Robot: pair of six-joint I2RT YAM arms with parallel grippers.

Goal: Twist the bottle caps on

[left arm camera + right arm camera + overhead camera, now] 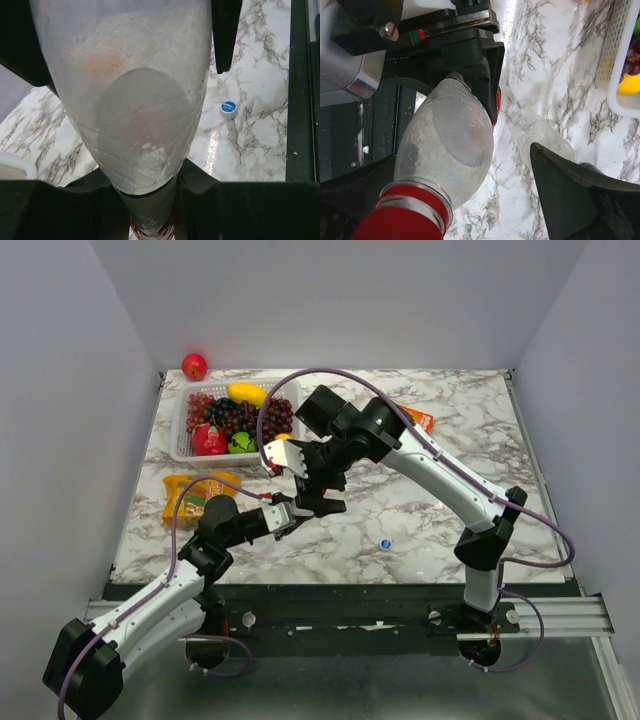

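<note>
Mid-table, the clear bottle point(445, 145) is held off the marble with the red cap point(400, 225) on its neck. The left gripper point(289, 513) pinches its lower body. The right gripper point(323, 498) has its jaws spread around the cap. The blue cap point(386, 543) lies at 4 o'clock. The thin wall looks easily dented, so grip the cap rim.

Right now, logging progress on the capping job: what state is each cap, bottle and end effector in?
left end effector: shut on held bottle.
held bottle: capped.
red cap: on held bottle's neck.
blue cap: loose on table.
second bottle: lying on table.
right end effector: open.
</note>
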